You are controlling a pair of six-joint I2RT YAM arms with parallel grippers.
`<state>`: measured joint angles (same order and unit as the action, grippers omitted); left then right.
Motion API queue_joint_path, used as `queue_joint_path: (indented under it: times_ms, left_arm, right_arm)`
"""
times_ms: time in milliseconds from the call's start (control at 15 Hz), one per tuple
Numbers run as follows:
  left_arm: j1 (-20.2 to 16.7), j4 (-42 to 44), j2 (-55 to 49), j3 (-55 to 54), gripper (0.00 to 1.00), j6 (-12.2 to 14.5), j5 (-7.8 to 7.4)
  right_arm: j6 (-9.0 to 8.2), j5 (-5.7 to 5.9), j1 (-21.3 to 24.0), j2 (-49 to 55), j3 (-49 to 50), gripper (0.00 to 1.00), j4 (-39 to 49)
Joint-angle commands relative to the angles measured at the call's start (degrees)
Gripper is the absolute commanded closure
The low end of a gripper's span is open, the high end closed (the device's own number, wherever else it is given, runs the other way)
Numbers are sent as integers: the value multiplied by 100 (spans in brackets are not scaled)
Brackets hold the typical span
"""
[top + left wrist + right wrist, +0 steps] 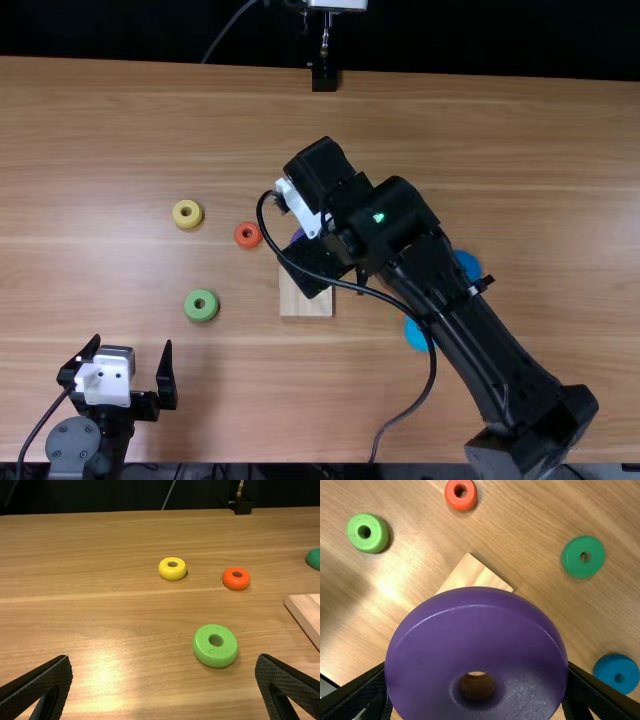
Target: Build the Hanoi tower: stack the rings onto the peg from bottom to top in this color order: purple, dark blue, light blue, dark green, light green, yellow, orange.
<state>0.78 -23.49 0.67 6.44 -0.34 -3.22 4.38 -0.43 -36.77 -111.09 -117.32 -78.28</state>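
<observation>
Light brown, straight-grained table (pixel 520 130) is being bordered by black backdrop (pixel 120 28). Dark green ring (pixel 583 556) is being shown in right wrist view. Purple ring (pixel 475 615), glossy, rounded, is being gripped by right gripper (pixel 315 265) over pale, square-edged wooden base (pixel 305 304). Left gripper (pixel 132 343) is being held open near light green ring (pixel 201 305).

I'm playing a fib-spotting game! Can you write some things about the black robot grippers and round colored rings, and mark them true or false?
1. The right black gripper holds the wide purple ring. True.
2. The left black gripper holds the round light green ring. False: its fingers are open, and that ring lies on the brown wooden table.
3. The round yellow ring lies on the table. True.
4. The small orange ring is in a gripper. False: it's on the table.
</observation>
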Motion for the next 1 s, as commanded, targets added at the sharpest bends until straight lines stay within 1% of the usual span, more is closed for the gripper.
queue_joint_path:
  times_ms: [0,133,467,667,733,800,867,933]
  left_arm:
    - [45,-436,-67,-644,0,-29,-26]
    - [45,-436,-67,-644,0,-29,-26]
    - [45,-436,-67,-644,0,-29,-26]
    - [45,-436,-67,-644,0,-29,-36]
    - [45,-436,-67,-644,0,-29,-36]
    - [45,-436,-67,-644,0,-29,-26]
    - [45,-436,-67,-644,0,-29,-26]
    - [45,-436,-67,-644,0,-29,-26]
  right_arm:
    - [-6,-21,-40,-212,-37,92,28]
    - [-6,-21,-40,-220,-46,92,91]
    - [5,-21,-40,-229,-46,92,576]
    - [15,-21,-67,-229,-28,92,555]
    - [26,-21,-75,-229,-2,89,523]
    - [26,-21,-75,-229,16,81,523]
    - [36,-21,-75,-229,16,77,513]
    - [36,-21,-84,-229,25,64,513]
